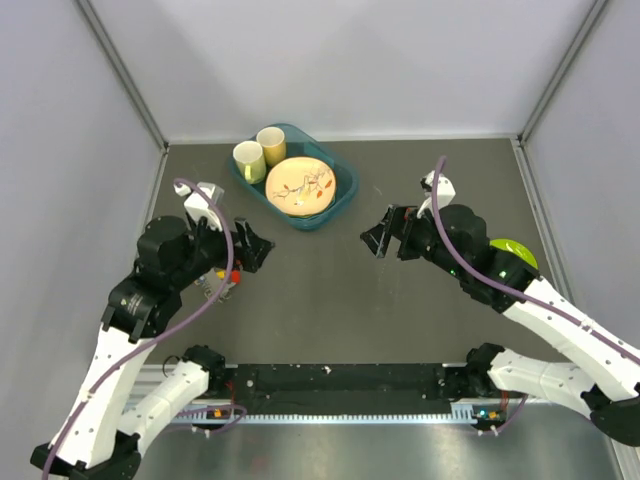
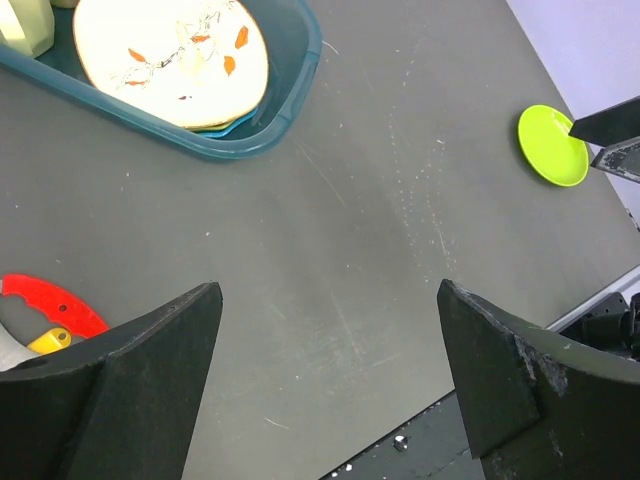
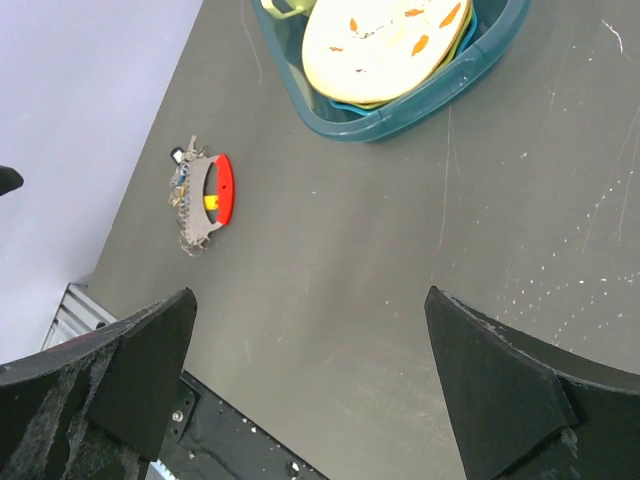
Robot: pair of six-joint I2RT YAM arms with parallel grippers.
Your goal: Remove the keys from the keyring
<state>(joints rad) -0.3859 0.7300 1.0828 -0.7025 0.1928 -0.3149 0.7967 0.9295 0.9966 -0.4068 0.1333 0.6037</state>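
Observation:
The keyring's red crescent clip [image 3: 226, 187] lies flat on the dark table with a bunch of small metal keys [image 3: 186, 200] and one yellow key head [image 3: 210, 202] beside it. In the left wrist view the clip [image 2: 55, 303] and the yellow head [image 2: 48, 340] show at the lower left, partly behind my left finger. In the top view the bunch [image 1: 224, 281] is mostly hidden under my left arm. My left gripper [image 1: 257, 250] is open and empty, just right of the keys. My right gripper [image 1: 386, 238] is open and empty, well to their right.
A teal bin [image 1: 343, 192] at the back holds two yellow cups [image 1: 250, 160] and a patterned plate [image 1: 299, 186]. A lime-green plate [image 1: 518, 250] lies at the right, partly under my right arm, and also shows in the left wrist view [image 2: 552, 146]. A black rail [image 1: 340, 380] runs along the near edge.

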